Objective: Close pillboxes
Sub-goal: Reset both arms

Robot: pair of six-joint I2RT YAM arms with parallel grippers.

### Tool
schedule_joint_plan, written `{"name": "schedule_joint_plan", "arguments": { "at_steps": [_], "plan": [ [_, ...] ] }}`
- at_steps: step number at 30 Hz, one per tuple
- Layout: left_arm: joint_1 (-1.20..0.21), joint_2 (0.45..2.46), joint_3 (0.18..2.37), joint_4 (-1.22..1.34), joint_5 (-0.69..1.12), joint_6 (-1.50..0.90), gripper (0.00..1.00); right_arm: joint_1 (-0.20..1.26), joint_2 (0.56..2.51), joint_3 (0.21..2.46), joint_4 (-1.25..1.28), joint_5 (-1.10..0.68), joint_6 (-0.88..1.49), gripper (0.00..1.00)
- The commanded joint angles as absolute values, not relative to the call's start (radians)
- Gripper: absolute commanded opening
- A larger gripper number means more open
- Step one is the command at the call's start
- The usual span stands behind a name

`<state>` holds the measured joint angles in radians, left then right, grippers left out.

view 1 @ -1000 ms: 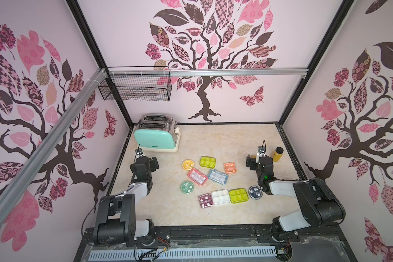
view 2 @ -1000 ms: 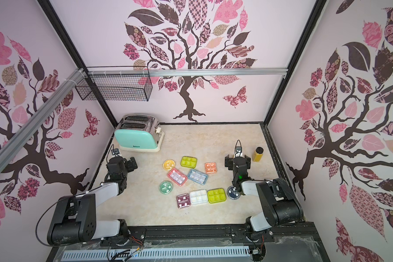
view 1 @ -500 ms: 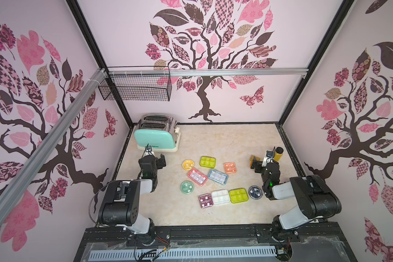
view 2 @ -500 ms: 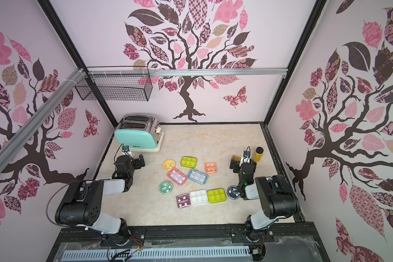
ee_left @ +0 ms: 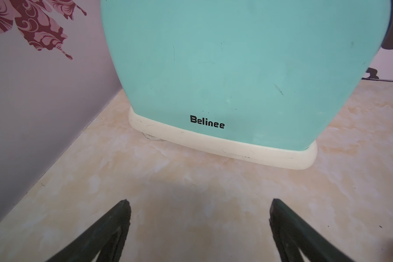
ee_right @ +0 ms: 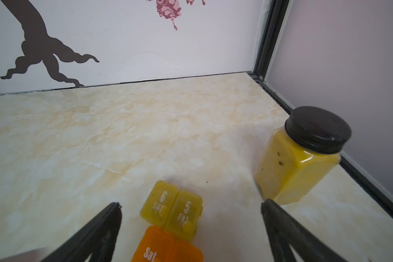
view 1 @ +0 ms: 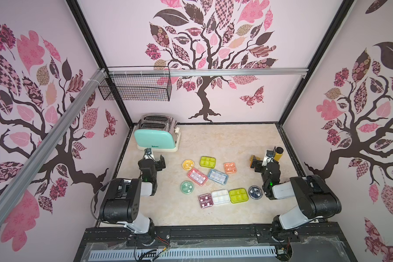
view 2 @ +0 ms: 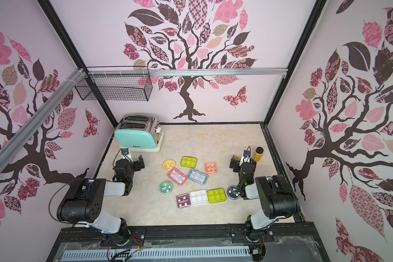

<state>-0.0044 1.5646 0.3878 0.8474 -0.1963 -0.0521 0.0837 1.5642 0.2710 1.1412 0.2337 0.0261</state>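
Left gripper [ee_left: 199, 204]: jaws are standing wide and holding nothing. It is hovering low over the table [ee_left: 191, 181], facing the mint toaster [ee_left: 236, 68] in the back-left corner.

Right gripper [ee_right: 190, 205]: jaws are likewise spreading wide and gripping nothing. It is hanging near the right wall.
- Yellow day-marked compartments [ee_right: 171, 209] and an orange piece marked "Sat" [ee_right: 166, 248] are lying on the table, showing between its fingers in the wrist view. Whether they touch the fingers cannot be told.
- Bottle [ee_right: 300, 158], yellow contents and black cap, is standing upright just beside one finger.

Pillboxes: ten are lying flat mid-table between the two arms, showing in both top views.
- Back row: yellow round box [view 1: 188, 164], yellow-green rectangular box [view 1: 207, 161] and orange square box [view 1: 229, 167].
- Middle: pink box [view 1: 197, 176] and blue box [view 1: 217, 176] are lying tilted, side by side.
- Mint round box [view 1: 187, 187] is sitting alone, nearer the left arm.
- Front row: maroon square box [view 1: 205, 200], white box [view 1: 220, 197] and second yellow-green box [view 1: 238, 195] are lying edge to edge.
- Navy round box [view 1: 255, 192] is sitting just beside that row's end, near the right arm.

Translucent lids are covering the compartments. Whether each is latched is too small to tell.

Wire basket [view 1: 134, 89] is hanging on the back wall above the toaster.
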Motion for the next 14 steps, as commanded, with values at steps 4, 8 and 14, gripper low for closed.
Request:
{"name": "schedule_joint_plan", "arguments": {
  "at_steps": [4,8,14],
  "plan": [
    [-0.002,1.560,0.388,0.867,-0.186,-0.042,0.98,0.081,1.552,0.285,1.149,0.232,0.037,0.99],
    [-0.002,1.561,0.388,0.866,-0.186,-0.043,0.98,0.070,1.562,0.305,1.120,0.209,0.047,0.99],
    [-0.002,1.559,0.388,0.867,-0.187,-0.042,0.98,0.064,1.554,0.296,1.125,0.199,0.048,0.99]
  ]
}}
